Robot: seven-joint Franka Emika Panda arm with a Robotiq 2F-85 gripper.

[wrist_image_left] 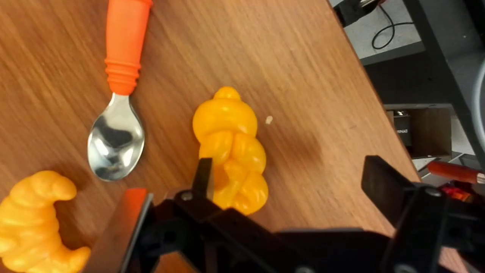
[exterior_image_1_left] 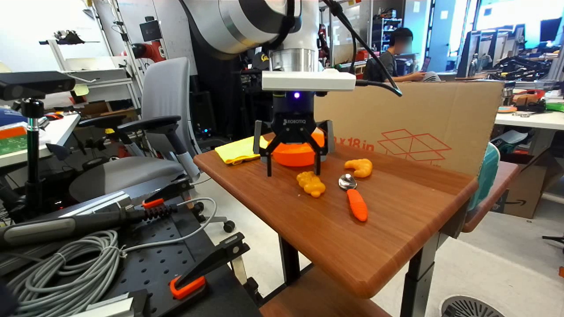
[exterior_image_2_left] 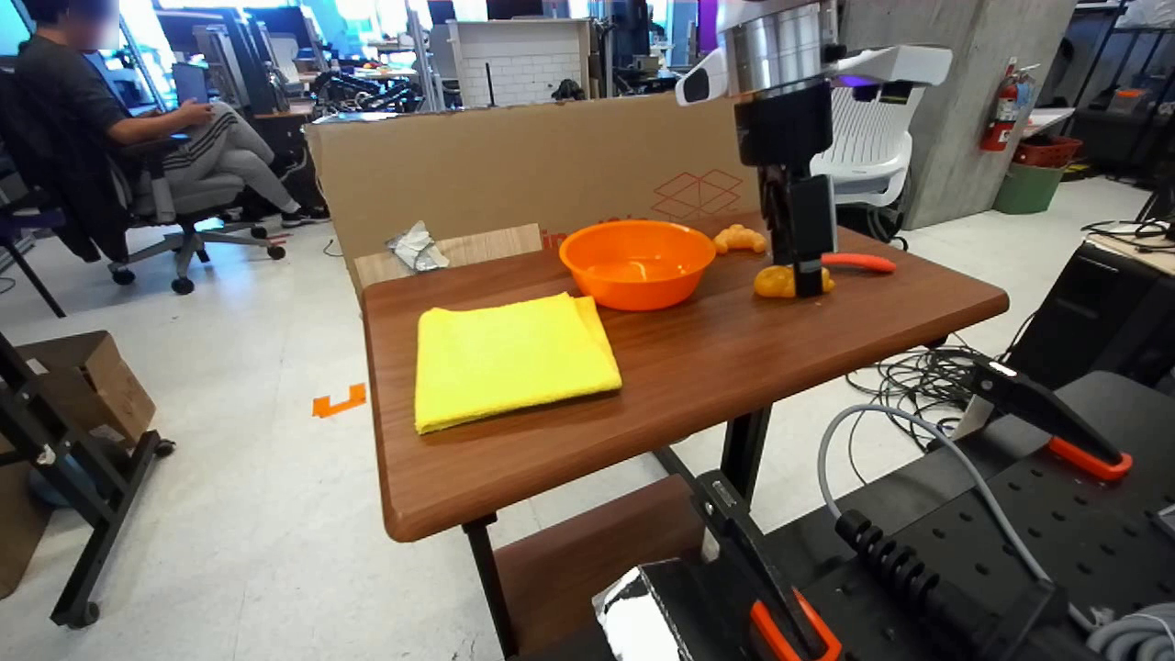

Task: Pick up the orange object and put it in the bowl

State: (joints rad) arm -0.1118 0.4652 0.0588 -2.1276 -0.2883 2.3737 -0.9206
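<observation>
1. The hand (wrist_image_left: pixel 290 171) is spread wide, holding nothing.
2. The knobbly yellow-orange lump (wrist_image_left: pixel 235 146), presumably the target, lies on the table (wrist_image_left: pixel 299 64), off-centre toward the finger (wrist_image_left: pixel 203 177) nearer the spoon (wrist_image_left: pixel 124 81); its long axis crosses the closing line, so shifting that way likely comes first.
3. The bowl (exterior_image_2_left: pixel 638 266) stands apart from it.

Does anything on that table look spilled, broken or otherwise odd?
One small thing: a pale speck lies on the wooden table, beside the knobbly yellow-orange lump. It looks stray, like a crumb or chip, though I can't tell which. Nothing appears spilled or broken, and the bowl stands upright.
</observation>
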